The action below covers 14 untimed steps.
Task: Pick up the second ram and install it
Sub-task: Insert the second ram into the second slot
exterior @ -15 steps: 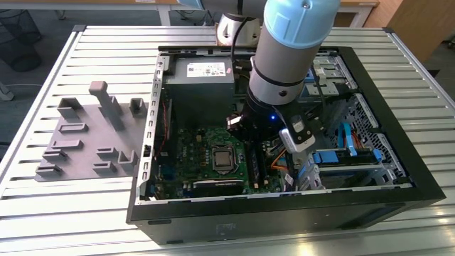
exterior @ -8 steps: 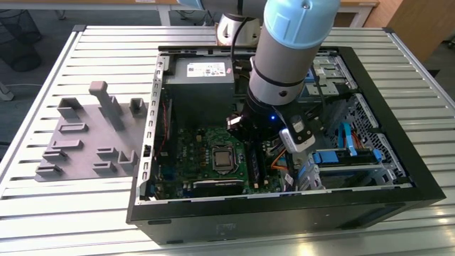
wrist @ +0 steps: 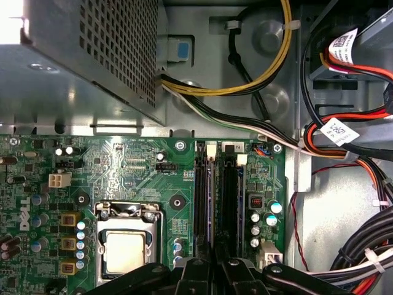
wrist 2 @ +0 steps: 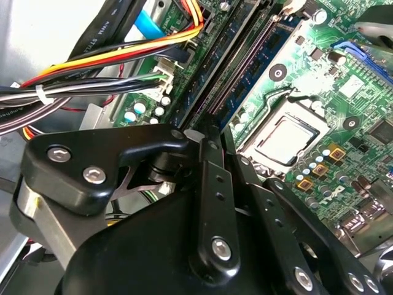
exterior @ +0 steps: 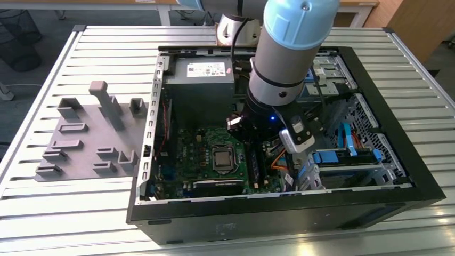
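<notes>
Exterior view: arm (exterior: 284,58) reaches down into the open PC case (exterior: 284,213), which lies on its side on the slatted bench (exterior: 85,213). End effector (exterior: 257,140) sits low over the motherboard (exterior: 206,154), by the slots on the exterior view's right of the CPU socket (exterior: 223,158). Gray fixture plate (exterior: 89,144) w/ blocks lies on the bench at the exterior view's left, right beside the case. Power supply (exterior: 199,85) sits at the far end of the case.

First wrist view: end effector (wrist: 215,261) fingers (wrist: 196,270) are drawn close together, lined up w/ the long black slots (wrist: 201,196); second ram (wrist: 213,203) stands on edge betw. them, a thin dark strip running along the slots, its near end betw. the fingertips. CPU socket (wrist: 126,246) just beside the slots; cable bundle (wrist: 344,147) off to the side.

Second wrist view: end effector (wrist 2: 212,138) linkage narrowed, tips meeting at the second ram (wrist 2: 236,86), which runs along the slots (wrist 2: 212,61) beside the CPU socket (wrist 2: 285,138). Can't tell if the stick is fully seated or merely resting in the slot.
</notes>
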### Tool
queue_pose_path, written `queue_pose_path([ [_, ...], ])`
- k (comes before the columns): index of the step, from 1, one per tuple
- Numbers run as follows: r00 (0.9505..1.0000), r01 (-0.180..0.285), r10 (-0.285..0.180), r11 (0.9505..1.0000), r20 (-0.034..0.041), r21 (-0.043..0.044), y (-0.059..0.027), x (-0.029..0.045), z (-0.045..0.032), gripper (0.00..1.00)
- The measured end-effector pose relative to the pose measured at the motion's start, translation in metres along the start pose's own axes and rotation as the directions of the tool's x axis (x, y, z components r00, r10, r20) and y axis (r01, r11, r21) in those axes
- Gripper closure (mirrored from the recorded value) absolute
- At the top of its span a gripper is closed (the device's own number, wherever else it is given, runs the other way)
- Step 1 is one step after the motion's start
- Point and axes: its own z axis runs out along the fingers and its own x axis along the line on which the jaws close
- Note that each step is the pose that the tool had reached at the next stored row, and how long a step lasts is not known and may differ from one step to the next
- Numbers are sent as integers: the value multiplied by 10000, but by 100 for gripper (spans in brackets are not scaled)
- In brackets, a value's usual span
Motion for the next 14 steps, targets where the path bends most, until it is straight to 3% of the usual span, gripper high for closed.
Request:
queue_pose_path([
  [7,10000,-9,9,10000,2,-6,0,-1,17,86],
  [14,10000,-9,9,10000,1,-7,-3,-8,-13,86],
])
